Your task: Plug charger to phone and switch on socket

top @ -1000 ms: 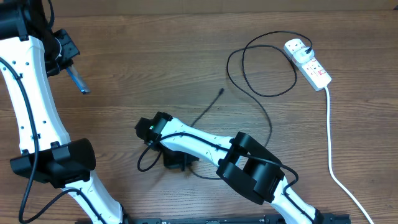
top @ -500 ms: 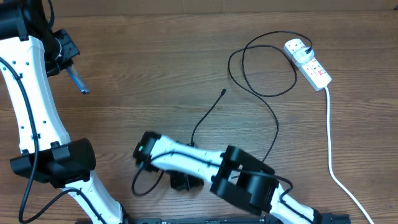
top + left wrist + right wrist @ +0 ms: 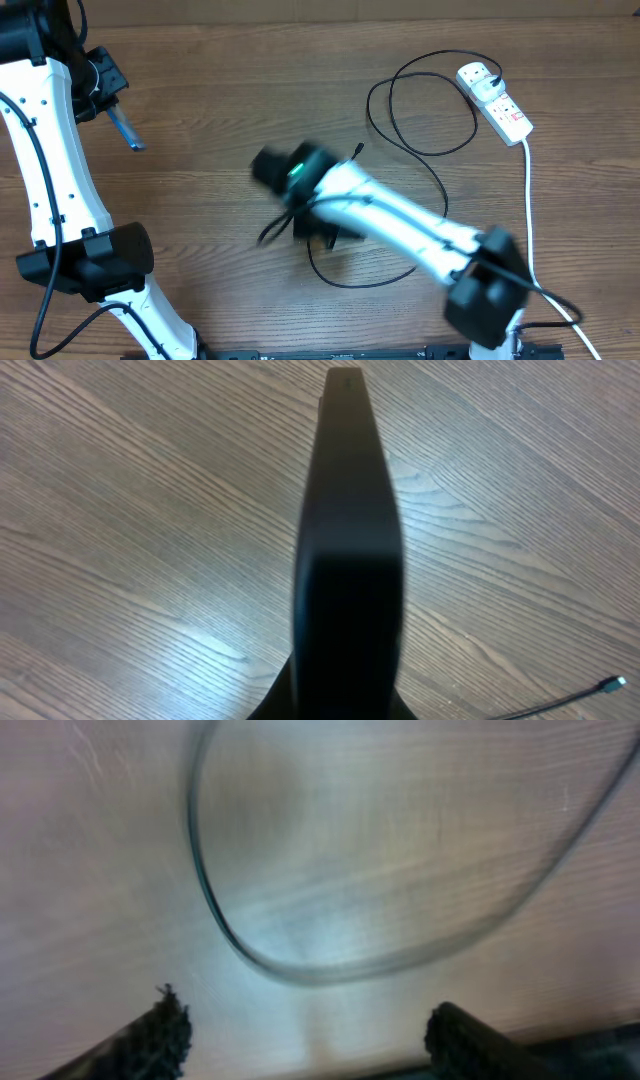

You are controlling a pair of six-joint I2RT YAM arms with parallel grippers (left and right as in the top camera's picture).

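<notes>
The left gripper (image 3: 108,105), at the far left of the table, is clamped on the slim rectangular smartphone (image 3: 128,132), which shows edge-on as a thin bluish bar overhead and as a dark slab in the left wrist view. The right gripper (image 3: 315,1030) has its jaws wide apart and nothing between them, above a blurred loop of the long thin black charger cable (image 3: 425,150). The cable's small plug tip (image 3: 357,148) lies loose at mid-table, well apart from the phone. Its other end reaches the white elongated power strip with red switch markings (image 3: 497,100) at the far right, where a thick white lead (image 3: 530,220) trails toward the near edge. The main risk appears to be a snag: the white right arm (image 3: 400,215), smeared in the overhead view, crosses the cable's loops and could drag the tip or tug the strip out of place. A pinch on so thin a tip could also slip or close on the cable behind it, and the phone could twist in its grip when pushed. The brown wood-grain tabletop (image 3: 250,60) is bare and flat, with soft glare in the wrist views. Only a pale strip shows beyond its far edge.
</notes>
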